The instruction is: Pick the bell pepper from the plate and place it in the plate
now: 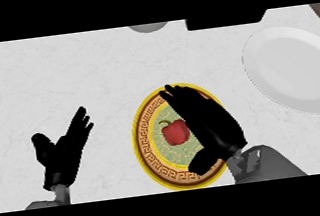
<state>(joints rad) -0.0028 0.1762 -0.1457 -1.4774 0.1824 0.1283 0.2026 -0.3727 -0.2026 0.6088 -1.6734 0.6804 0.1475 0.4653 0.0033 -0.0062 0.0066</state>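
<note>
A red bell pepper (175, 132) lies in the middle of a patterned plate with a yellow rim (143, 132) near the counter's front. My right hand (211, 122) hovers over the plate's right half with straight fingers pointing up and left, its thumb low by the plate's front edge; it sits just right of the pepper and holds nothing. A plain white plate (295, 68) rests at the right of the counter. My left hand (64, 149) rests open at the lower left, fingers up.
At the far edge of the white marble counter sit a grey round object (148, 27) and a black object (225, 20), both cut off by the view's top.
</note>
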